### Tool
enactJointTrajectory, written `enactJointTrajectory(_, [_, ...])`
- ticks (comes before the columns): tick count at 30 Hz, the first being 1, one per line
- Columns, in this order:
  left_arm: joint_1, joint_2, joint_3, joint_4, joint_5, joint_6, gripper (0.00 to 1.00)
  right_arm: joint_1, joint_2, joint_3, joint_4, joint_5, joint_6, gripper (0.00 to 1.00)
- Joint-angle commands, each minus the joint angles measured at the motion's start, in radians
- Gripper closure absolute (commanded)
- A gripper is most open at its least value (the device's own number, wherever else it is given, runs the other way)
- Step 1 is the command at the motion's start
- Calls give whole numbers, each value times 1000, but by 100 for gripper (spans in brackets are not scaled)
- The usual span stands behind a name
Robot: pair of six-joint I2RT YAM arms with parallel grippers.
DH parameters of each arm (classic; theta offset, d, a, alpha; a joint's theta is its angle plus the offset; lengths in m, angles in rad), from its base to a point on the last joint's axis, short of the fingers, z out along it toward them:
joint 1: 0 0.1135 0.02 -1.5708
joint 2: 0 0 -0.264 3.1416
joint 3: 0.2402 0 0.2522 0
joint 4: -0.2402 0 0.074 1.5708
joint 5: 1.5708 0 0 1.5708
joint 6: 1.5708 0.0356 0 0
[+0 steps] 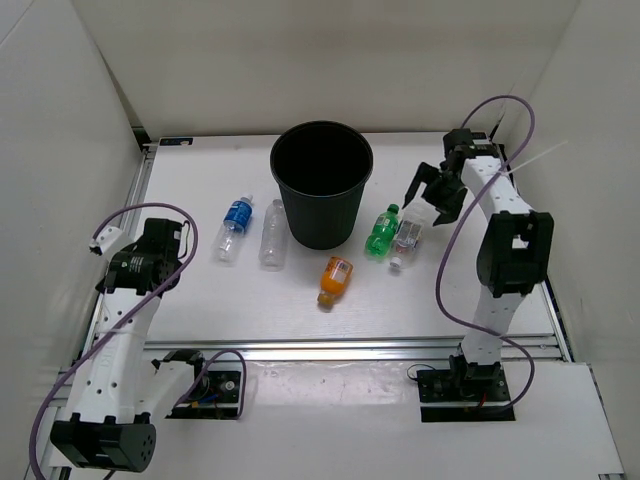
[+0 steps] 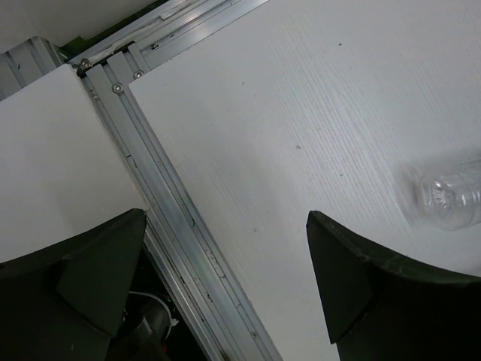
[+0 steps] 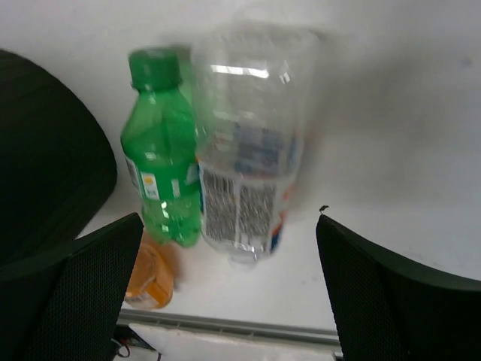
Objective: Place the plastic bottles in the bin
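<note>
Right claw (image 1: 435, 195) spread wide, gripping nothing, poised over the green bottle (image 1: 382, 230) and reddish-label bottle (image 1: 407, 240), which lie touching on the table (image 1: 400, 310) just right of the bin (image 1: 320, 215). Left claw (image 1: 165, 240) likewise spread, empty, at the table's left edge. Blue-label bottle (image 1: 236, 228) and plain clear bottle (image 1: 272, 232) lie left of the bin, orange bottle (image 1: 335, 280) in front. Only the right wrist view shows the reddish-label bottle's barcode (image 3: 233, 203).
</note>
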Motion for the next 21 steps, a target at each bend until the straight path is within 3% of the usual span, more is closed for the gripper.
enactJointTrajectory(1, [-4, 11, -8, 7, -5, 34, 1, 11, 85, 69, 17, -33, -28, 0])
enactJointTrajectory(11, [-4, 29, -8, 16, 4, 34, 1, 11, 214, 40, 17, 16, -37, 0])
enactJointTrajectory(19, [-4, 94, -27, 45, 24, 34, 1, -49, 185, 3, -18, 99, -28, 41])
enactJointTrajectory(21, [-4, 105, -27, 63, 33, 34, 1, -64, 138, 3, -33, 113, 2, 46])
